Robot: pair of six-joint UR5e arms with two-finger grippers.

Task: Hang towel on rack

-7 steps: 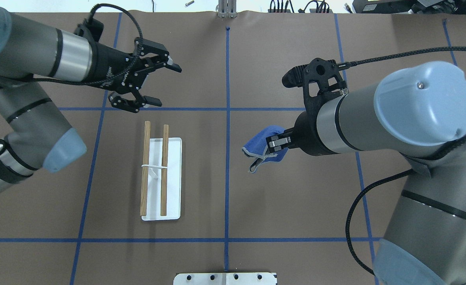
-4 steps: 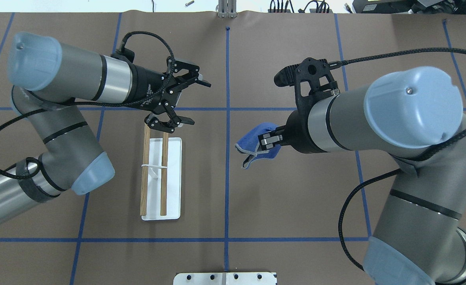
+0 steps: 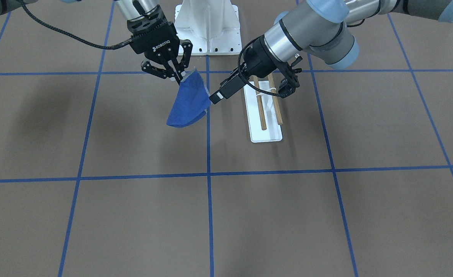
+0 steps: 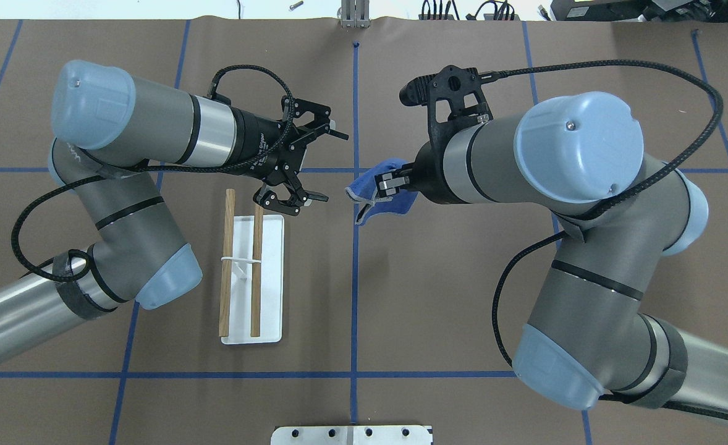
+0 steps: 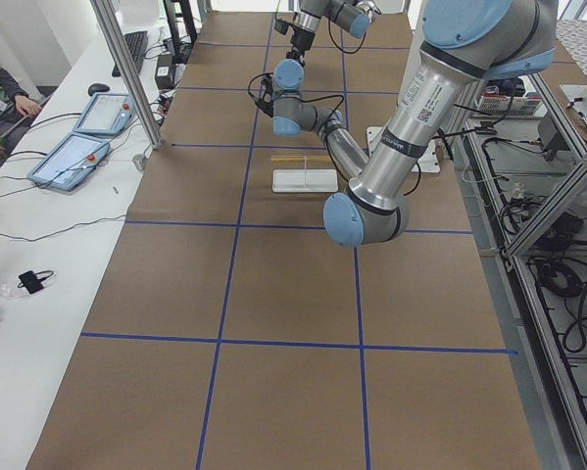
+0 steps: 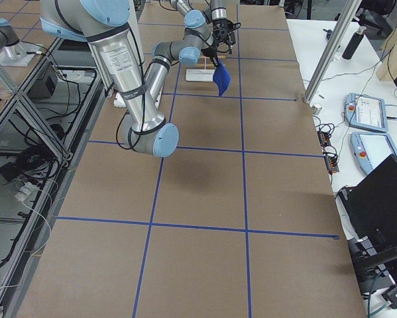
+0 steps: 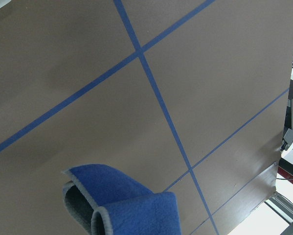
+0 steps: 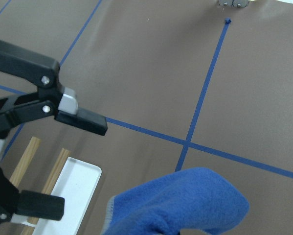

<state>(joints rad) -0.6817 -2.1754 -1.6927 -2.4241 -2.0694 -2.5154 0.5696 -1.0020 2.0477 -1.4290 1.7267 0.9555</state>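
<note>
One ROBOTIQ-marked right end effector (image 3: 179,79) grips the towel (image 3: 186,104); left end effector (image 4: 332,167) gapes.

- Left arm (image 4: 154,127) extends toward the worktop's centre; left gripper (image 4: 333,167) slanted downward, jaws spread wide.
- Right arm (image 4: 524,161) bent inward; right gripper (image 4: 384,183) angled downward, jaws clamped on the towel (image 3: 186,104).

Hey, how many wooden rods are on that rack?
2. One rod overhangs the rack's left edge in the overhead view; the other rod runs parallel beside it, over the white base. None appears hidden.
</note>
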